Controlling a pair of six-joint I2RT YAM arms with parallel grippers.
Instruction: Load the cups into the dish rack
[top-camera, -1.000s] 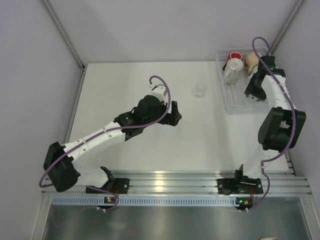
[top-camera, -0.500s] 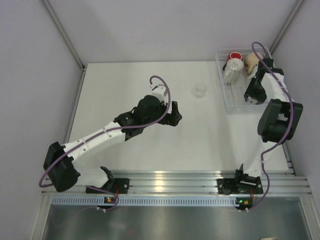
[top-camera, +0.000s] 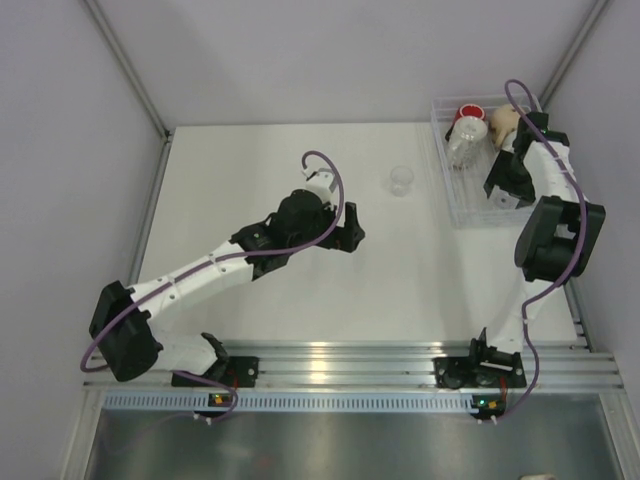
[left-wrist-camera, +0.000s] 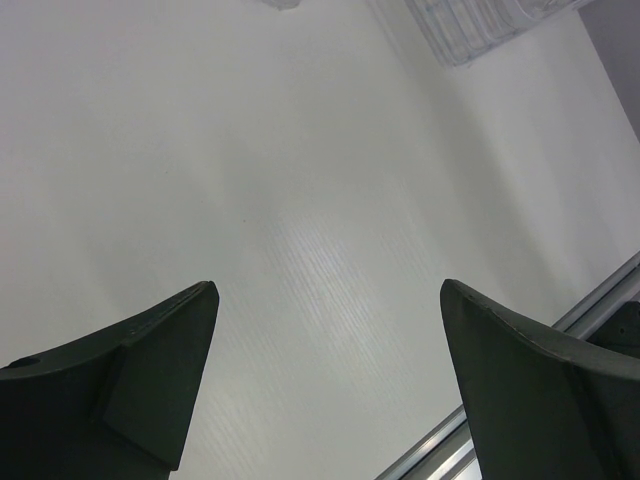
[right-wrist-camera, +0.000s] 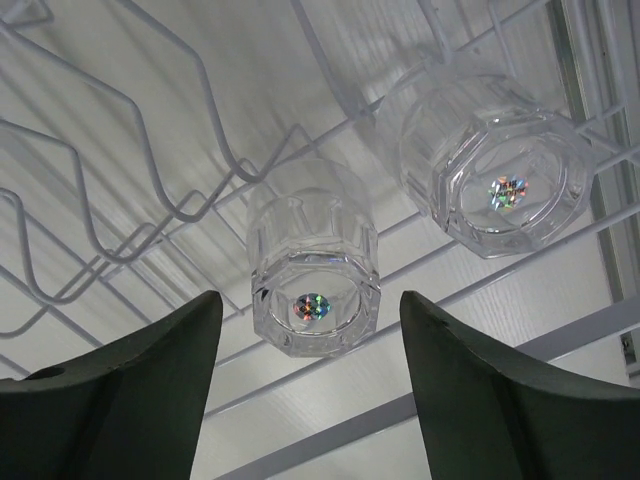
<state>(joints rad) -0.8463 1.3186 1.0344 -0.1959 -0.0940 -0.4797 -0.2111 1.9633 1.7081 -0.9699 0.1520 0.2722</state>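
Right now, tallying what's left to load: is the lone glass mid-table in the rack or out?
Out. The glass stands on the table, left of the rack and apart from it.

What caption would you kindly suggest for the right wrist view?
Open right gripper over two glass tumblers in the white rack.

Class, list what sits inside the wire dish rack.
Inside the dish rack: a red cup, a beige mug, a clear tumbler and a second tumbler. The right arm covers part of it, hiding anything beneath.
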